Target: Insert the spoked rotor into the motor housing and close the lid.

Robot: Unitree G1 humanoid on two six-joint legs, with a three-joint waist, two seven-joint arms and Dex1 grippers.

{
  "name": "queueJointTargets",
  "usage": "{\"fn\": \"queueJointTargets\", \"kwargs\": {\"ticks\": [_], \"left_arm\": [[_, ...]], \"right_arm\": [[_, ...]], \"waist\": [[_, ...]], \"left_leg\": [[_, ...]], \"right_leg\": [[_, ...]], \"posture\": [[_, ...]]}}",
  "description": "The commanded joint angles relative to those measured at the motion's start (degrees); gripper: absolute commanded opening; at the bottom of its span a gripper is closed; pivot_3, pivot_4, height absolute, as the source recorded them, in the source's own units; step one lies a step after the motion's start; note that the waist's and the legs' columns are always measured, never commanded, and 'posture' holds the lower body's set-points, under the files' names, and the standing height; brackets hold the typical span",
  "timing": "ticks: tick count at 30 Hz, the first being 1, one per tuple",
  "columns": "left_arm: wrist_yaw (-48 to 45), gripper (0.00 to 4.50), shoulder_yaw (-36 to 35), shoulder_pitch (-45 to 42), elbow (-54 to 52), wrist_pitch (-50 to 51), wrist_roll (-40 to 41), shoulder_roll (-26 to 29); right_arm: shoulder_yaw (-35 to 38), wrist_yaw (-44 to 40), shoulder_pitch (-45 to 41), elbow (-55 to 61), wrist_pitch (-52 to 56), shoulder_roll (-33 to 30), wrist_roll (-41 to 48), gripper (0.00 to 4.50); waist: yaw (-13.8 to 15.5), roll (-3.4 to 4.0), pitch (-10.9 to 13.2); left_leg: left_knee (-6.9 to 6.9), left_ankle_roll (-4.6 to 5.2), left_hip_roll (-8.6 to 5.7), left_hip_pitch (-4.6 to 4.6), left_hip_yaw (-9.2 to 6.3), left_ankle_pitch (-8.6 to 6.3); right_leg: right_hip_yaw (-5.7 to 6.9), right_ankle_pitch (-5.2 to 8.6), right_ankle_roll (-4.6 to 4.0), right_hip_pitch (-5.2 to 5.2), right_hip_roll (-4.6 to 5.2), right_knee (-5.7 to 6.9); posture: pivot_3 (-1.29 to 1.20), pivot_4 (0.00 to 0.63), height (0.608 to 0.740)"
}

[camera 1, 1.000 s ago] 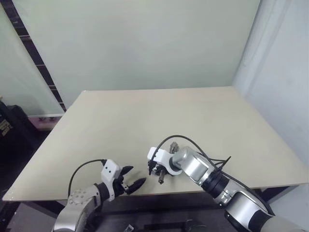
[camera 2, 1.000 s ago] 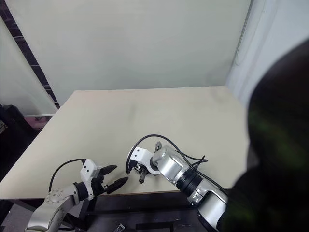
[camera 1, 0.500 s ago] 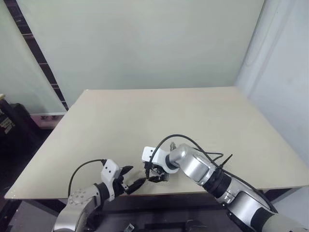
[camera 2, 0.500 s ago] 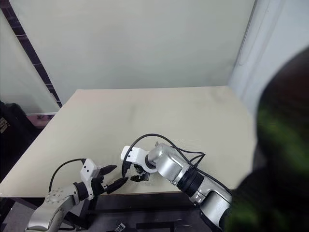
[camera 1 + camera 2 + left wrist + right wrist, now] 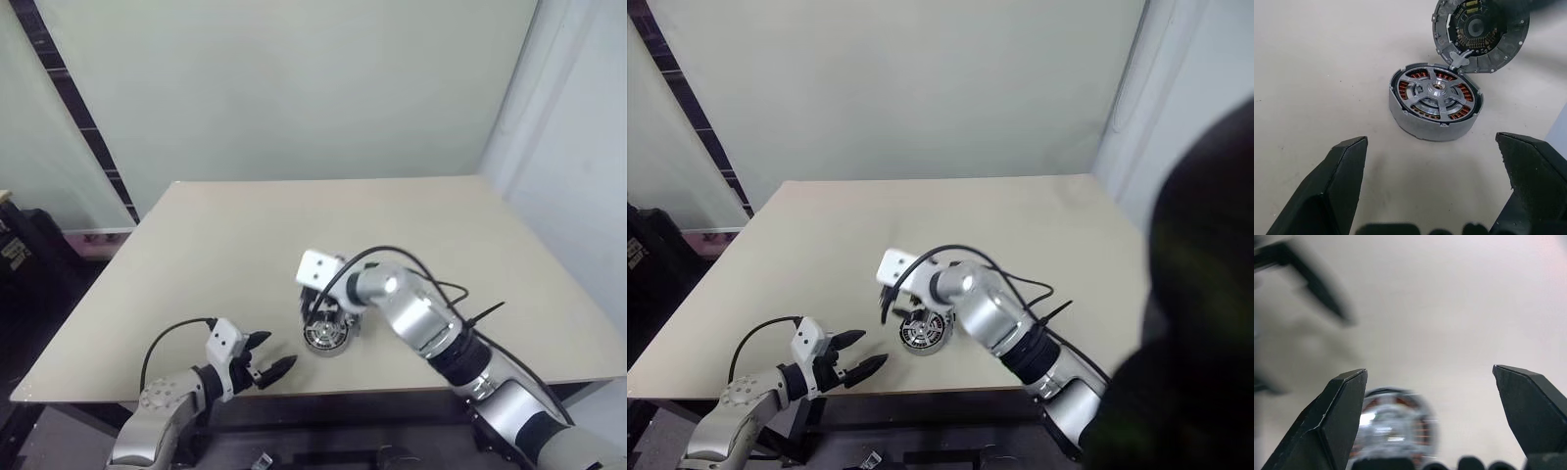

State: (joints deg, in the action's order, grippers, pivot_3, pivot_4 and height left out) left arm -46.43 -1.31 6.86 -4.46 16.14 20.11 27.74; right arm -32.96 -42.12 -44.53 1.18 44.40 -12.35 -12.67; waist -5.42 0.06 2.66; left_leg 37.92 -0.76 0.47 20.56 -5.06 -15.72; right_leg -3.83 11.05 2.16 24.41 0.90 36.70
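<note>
Fingers of the right gripper [image 5: 1427, 416] are spread wide with nothing between them, poised above the motor housing [image 5: 1434, 102]. The left gripper [image 5: 1432, 191] is just as wide and empty, low at the table's near edge [image 5: 88, 387] and aimed toward the housing from the robot's left.

In the left wrist view the spoked rotor [image 5: 1436, 91] already sits inside the housing, its silver arms lying flat over the ring of reddish-copper windings, hub in the centre. The lid [image 5: 1480, 34], grey with a ribbed rim, lies face up on the table right beside the housing, at its far side from the left gripper; a small metal tab at its rim seems to overlap the housing's edge, though true contact is hard to judge. Both parts lie near the table's near edge, about midway along it.

Judged from this, insertion looks done and closing the lid is the step in hand. The next move calls for a grip on the lid's rim, turning it over so the open face points down, then centring it on the housing before pressing. A tilted seat on the rim is the likely snag.
</note>
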Motion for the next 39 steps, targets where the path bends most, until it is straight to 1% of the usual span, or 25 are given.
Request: {"fn": "queueJointTargets", "kwargs": {"ticks": [1,6,8,12,17,21,25,29,31,35,39], "left_arm": [[-0.61,4.5,-0.91,-0.84,-0.6,-1.72,0.24,0.44],[-0.92,4.5,-1.14,-1.49,-0.28,-2.26,0.23,0.7],[-1.11,4.5,-1.16,-2.03,-0.09,-2.25,0.21,0.95],[-1.37,4.5,-1.14,-2.75,0.17,-2.15,0.18,1.32],[-1.68,4.5,-1.35,-3.0,0.07,-1.88,0.28,1.98],[-1.79,4.5,-1.63,-2.78,-0.31,-1.54,0.43,2.73],[-1.89,4.5,-1.86,-2.73,-0.68,-1.28,0.64,3.15],[-1.86,4.5,-1.94,-2.69,-1.02,-1.16,0.82,3.38],[-1.76,4.5,-2.07,-2.55,-1.49,-1.11,1.01,3.47],[-1.68,4.5,-2.38,-2.25,-2.01,-1.1,1.23,3.66],[-1.66,4.5,-2.77,-1.81,-2.34,-1.17,1.29,3.76]], "right_arm": [[6.07,3.55,-1.79,1.29,-1.63,-3.67,-1.59,4.48],[7.46,5.44,-1.44,-1.72,-3.23,-9.88,-4.04,4.48],[6.31,5.15,-0.68,-3.58,-3.83,-12.24,-5.28,4.48],[3.63,3.87,1.36,-5.38,-3.76,-13.69,-6.23,4.48],[2.53,3.57,4.93,-5.24,-2.39,-10.53,-5.08,4.48],[2.91,3.7,6.89,-4.62,-1.27,-5.03,-3.05,4.48],[3.04,5.75,7.76,-7.07,-2.12,0.64,-2.03,4.48],[2.91,7.34,8.16,-9.88,-3.21,4.33,-1.55,4.48],[2.94,8.6,8.18,-13.04,-4.84,6.49,-1.13,4.48],[4.11,9.1,8.11,-15.88,-7.43,7.87,0.02,4.48],[7.55,6.16,8.15,-15.7,-8.82,7.92,4.49,4.48]], "waist": [[0.01,0.0,0.0],[-0.1,0.01,0.01],[-0.14,0.02,0.02],[-0.15,0.02,0.02],[-0.19,0.02,0.03],[-0.17,0.02,0.03],[-0.16,0.02,0.03],[-0.09,0.02,0.03],[-0.14,0.02,0.03],[-0.15,0.02,0.04],[-0.16,0.03,0.04]], "left_leg": [[0.0,0.0,-0.01,0.01,0.0,0.0],[-0.08,0.01,-0.02,0.01,0.05,0.0],[-0.09,0.01,-0.01,0.01,0.07,0.0],[-0.06,0.01,-0.01,0.0,0.09,0.0],[-0.06,0.02,-0.01,0.0,0.12,0.0],[-0.05,0.02,0.0,0.0,0.12,0.0],[-0.05,0.02,0.02,-0.02,0.08,0.0],[-0.04,0.02,0.01,-0.01,0.07,0.0],[-0.04,0.01,0.0,0.0,0.06,0.0],[-0.04,0.01,0.01,-0.02,0.05,0.0],[-0.04,0.01,0.01,-0.01,0.06,0.0]], "right_leg": [[0.0,0.0,0.0,-0.01,0.01,-0.01],[-0.04,0.01,-0.01,0.04,0.01,-0.02],[-0.05,0.01,-0.01,0.05,-0.01,-0.02],[-0.07,0.01,-0.02,0.03,-0.01,-0.01],[-0.1,0.01,-0.01,0.03,-0.01,0.0],[-0.11,0.0,0.0,0.03,-0.02,0.01],[-0.09,0.0,0.0,0.02,-0.04,0.02],[-0.08,-0.02,0.03,0.01,-0.03,0.01],[-0.09,-0.01,0.02,0.0,-0.03,0.01],[-0.08,-0.01,0.02,0.01,-0.03,0.02],[-0.09,-0.02,0.03,0.01,-0.03,0.02]], "posture": [[0.0,0.0,0.74],[0.0,0.0,0.74],[0.0,0.0,0.74],[0.0,0.0,0.74],[0.0,0.0,0.74],[0.0,0.0,0.74],[0.0,0.0,0.74],[0.0,0.0,0.74],[0.0,0.0,0.74],[0.0,0.0,0.74],[0.0,0.0,0.74]]}}
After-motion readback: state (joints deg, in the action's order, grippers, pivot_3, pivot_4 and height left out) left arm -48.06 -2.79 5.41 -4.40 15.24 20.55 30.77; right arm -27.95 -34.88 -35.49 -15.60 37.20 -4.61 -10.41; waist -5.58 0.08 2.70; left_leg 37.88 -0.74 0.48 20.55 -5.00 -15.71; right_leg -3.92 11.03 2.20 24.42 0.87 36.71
